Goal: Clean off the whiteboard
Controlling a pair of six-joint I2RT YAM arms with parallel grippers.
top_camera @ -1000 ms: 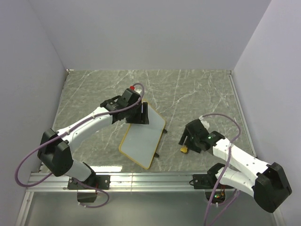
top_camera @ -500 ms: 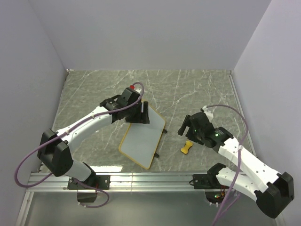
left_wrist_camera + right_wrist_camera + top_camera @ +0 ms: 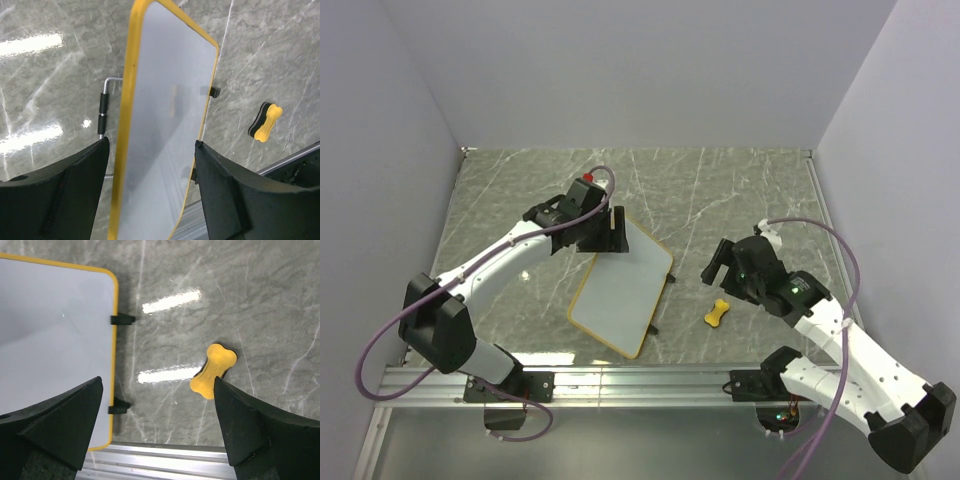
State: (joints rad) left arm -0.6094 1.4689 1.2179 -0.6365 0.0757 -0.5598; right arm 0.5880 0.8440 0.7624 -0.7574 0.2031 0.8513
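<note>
Left gripper [image 3: 150, 185] straddles the whiteboard [image 3: 620, 285] top edge mid-frame, fingers spread; right gripper [image 3: 157, 425], open, hovers above eraser [image 3: 213, 371].

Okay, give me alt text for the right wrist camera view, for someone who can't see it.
A small yellow bone-shaped eraser lies loose on the grey marble table, between the open fingers of the right gripper. At left lies the whiteboard, wiped clean, with a yellow frame and two black feet. A metal rail runs along the bottom.
</note>
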